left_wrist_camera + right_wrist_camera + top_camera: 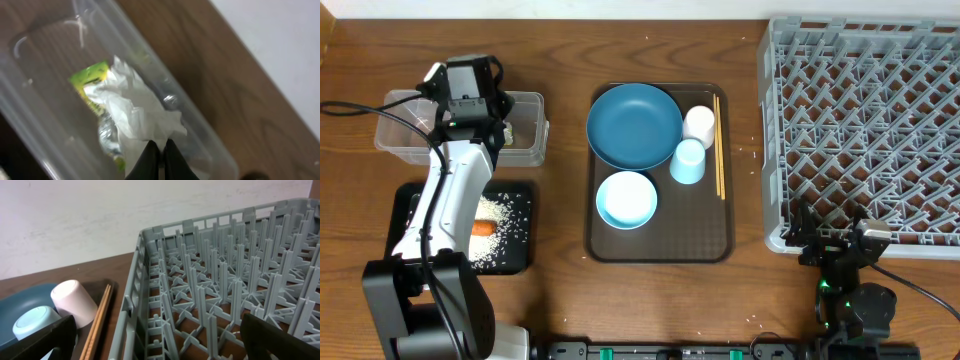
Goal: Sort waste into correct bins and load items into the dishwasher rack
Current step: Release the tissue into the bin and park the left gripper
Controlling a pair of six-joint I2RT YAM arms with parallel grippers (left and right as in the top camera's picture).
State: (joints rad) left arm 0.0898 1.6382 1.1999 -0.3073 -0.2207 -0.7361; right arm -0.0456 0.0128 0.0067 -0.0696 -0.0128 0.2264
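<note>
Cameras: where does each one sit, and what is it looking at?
Overhead: above the table, looking straight down; the left arm and right arm show.
Left wrist: over the clear tub, looking down at the snack wrapper; left fingers pinch a crumpled white tissue.
Right wrist: low by the rack, facing across it; open right fingers show.
Shared: overhead and right wrist both see rack, whitish cup, chopsticks.

L arm reaches fwd, L gripper (159,146) pinched closed; R arm folded back, R gripper (157,322) spread wide

even bright light, soft shadows; left wrist view blurred
</note>
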